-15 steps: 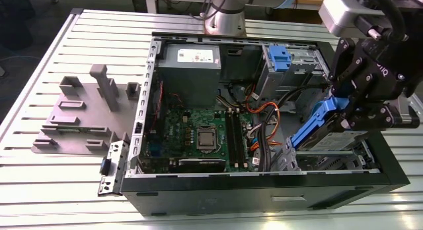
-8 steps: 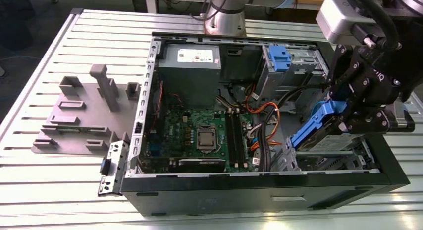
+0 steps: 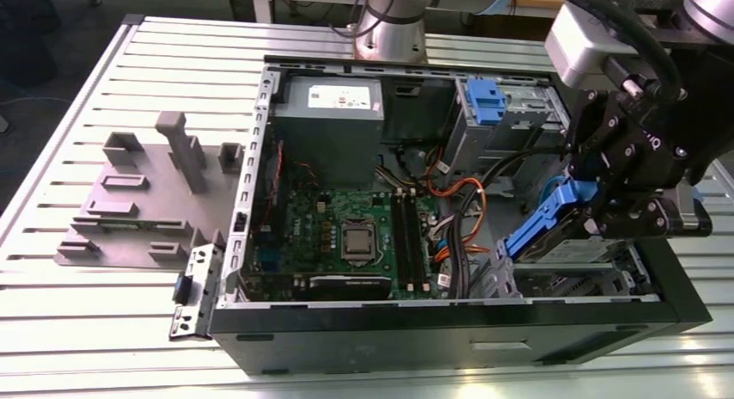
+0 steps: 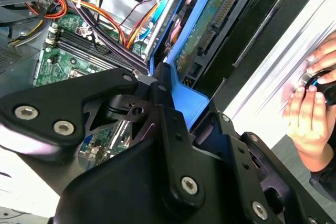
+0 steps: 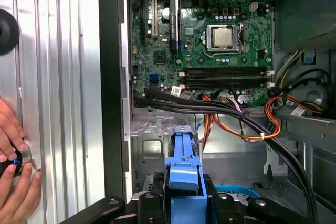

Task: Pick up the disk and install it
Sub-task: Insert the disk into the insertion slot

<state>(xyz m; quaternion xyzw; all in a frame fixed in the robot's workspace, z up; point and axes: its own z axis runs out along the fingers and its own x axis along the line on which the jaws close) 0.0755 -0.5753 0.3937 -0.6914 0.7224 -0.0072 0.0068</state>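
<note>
One claw (image 3: 602, 220), clenched on the disk (image 3: 541, 230) by its blue rails; disk tilted, lower end at the mouth of the drive bay (image 3: 551, 283) in the open computer case (image 3: 459, 317), toward the desk (image 3: 126, 330) edge on the exterior view's right; step in hand, by judgement: installing; seating calls for rails square to the bay; two hands (image 5: 14, 182) on the desk beside the case.

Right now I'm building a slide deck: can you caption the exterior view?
End effector grips the blue-railed disk, tilted, over the open computer case, by its right end in the exterior view.
</note>
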